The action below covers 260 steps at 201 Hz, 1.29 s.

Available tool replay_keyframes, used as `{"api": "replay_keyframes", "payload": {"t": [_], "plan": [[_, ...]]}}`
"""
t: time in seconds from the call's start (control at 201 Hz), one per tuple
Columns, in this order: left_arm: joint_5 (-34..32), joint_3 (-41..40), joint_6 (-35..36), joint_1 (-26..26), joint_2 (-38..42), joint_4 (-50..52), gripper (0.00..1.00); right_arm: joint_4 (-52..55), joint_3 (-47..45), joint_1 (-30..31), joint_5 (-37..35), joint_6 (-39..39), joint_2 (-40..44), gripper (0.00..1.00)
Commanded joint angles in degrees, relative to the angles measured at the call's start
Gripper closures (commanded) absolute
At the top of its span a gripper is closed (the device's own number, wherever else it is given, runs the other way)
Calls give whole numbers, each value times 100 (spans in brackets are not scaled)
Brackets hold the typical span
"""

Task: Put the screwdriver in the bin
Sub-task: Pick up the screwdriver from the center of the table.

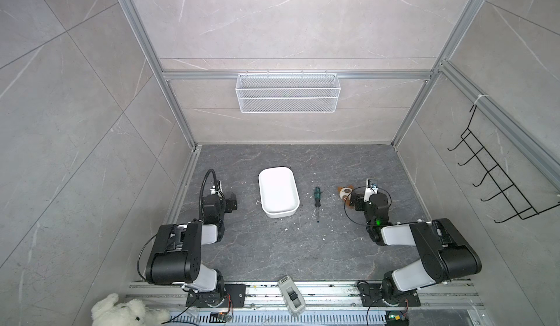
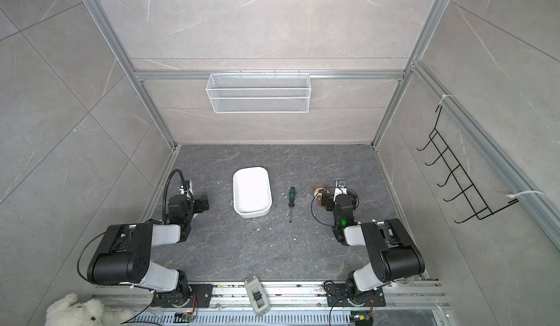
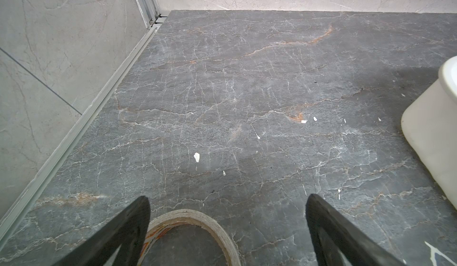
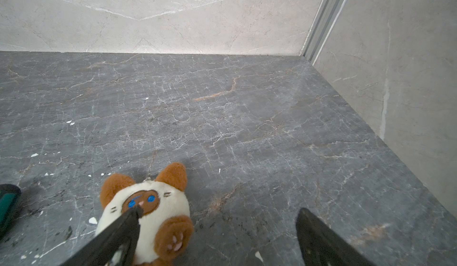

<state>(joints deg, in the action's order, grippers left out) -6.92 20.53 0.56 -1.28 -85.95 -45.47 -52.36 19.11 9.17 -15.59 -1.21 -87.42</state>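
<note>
— Where is the screwdriver (image 1: 317, 202)?
— Flat on the table (image 1: 303, 248), just beside the bin (image 1: 278, 213), not touching it.
— And the jaws?
— Both arms' jaws spread wide, holding nothing; the right ones hang by a plush cat (image 4: 160, 203).

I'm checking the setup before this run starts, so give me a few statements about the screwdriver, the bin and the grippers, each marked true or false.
1. The screwdriver lies inside the bin. False: it lies on the tabletop beside the bin, apart from it.
2. The bin is empty. True.
3. The left gripper and the right gripper are both open and hold nothing. True.
4. The plush cat sits by the left gripper. False: it sits by the right gripper; a tape roll lies by the left one.
</note>
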Motion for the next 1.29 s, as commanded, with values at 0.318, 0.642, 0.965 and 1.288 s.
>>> {"api": "replay_keyframes", "payload": {"t": [0.318, 0.642, 0.965, 1.288], "plan": [[235, 280, -18, 44, 746, 863, 0, -50, -77, -7, -66, 80, 316, 1], [-91, 1560, -1576, 128, 2371, 4438, 0, 3819, 1040, -12, 305, -520, 2148, 1], [1497, 1127, -1661, 137, 3514, 5578, 0, 8713, 3548, -28, -2109, -3954, 2376, 1], [1205, 791, -1941, 133, 3653, 5230, 0, 7642, 3222, -49, -61, -3503, 1741, 1]]}}
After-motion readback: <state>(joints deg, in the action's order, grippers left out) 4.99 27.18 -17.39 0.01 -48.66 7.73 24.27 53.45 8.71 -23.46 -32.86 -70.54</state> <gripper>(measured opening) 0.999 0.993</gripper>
